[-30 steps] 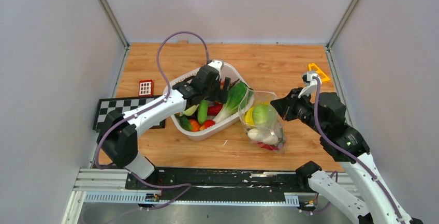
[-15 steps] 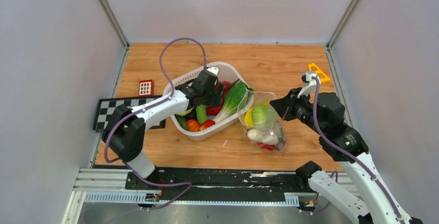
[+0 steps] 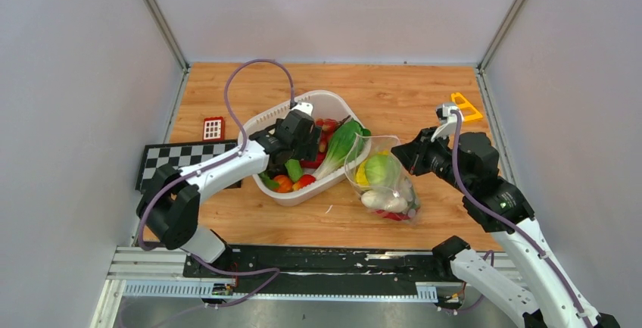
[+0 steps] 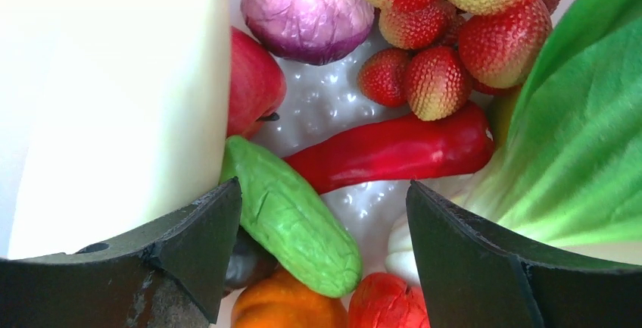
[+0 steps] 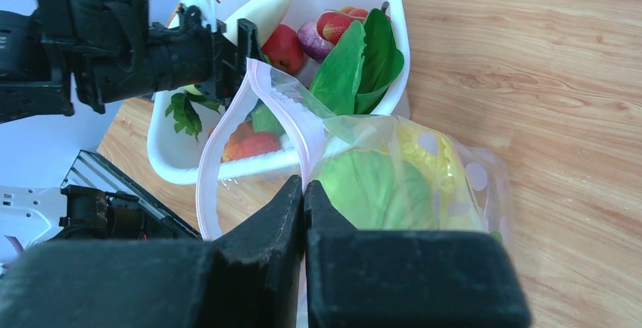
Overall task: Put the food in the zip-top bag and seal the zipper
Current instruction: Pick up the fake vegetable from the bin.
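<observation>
The white tub [image 3: 344,108] holds toy food: a green cucumber-like piece [image 4: 295,218], a long red pepper [image 4: 394,148], a purple onion [image 4: 306,10], strawberries, an orange piece and a leafy green [image 3: 339,145]. My left gripper [image 4: 324,248] is open low inside the tub, its jaws either side of the green piece and the red pepper's end. A long white radish [image 4: 113,93] lies by the left jaw. My right gripper [image 5: 304,192] is shut on the pale pink zipper strip [image 5: 303,127] of the zip-top bag [image 3: 382,180], holding its mouth open. The bag holds a green cabbage and yellow, white and red pieces.
A checkerboard mat [image 3: 178,157] lies at the left with a small red block [image 3: 213,128] behind it. A yellow triangular piece [image 3: 465,106] sits at the back right. Grey walls close in on three sides.
My left gripper has moved nearer and lower into the tub over the food. My right gripper has shifted slightly left with the bag's edge; the bag leans a little more.
</observation>
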Controlling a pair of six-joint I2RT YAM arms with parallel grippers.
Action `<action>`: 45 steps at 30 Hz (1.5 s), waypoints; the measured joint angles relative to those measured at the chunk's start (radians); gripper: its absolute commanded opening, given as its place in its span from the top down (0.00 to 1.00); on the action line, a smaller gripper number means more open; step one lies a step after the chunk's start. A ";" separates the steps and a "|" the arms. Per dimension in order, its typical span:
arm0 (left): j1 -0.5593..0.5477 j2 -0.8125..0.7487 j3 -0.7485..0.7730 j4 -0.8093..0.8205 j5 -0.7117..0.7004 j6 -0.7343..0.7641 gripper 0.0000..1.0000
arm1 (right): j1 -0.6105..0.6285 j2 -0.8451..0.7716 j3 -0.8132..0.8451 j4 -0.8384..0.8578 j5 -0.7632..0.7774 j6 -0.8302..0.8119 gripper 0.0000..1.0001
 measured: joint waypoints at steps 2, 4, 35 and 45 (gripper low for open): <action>-0.005 -0.033 -0.015 -0.005 -0.011 -0.001 0.13 | 0.000 0.001 0.000 0.000 0.000 0.000 0.96; -0.006 -0.072 -0.032 -0.010 -0.025 -0.007 0.12 | 0.000 0.002 0.000 0.001 -0.003 0.000 0.96; -0.013 -0.291 -0.089 0.074 0.068 -0.046 0.54 | 0.000 0.008 -0.001 0.011 -0.023 0.004 0.96; -0.013 -0.473 -0.142 0.146 0.129 -0.050 0.54 | 0.000 0.013 -0.010 0.017 -0.028 0.008 0.96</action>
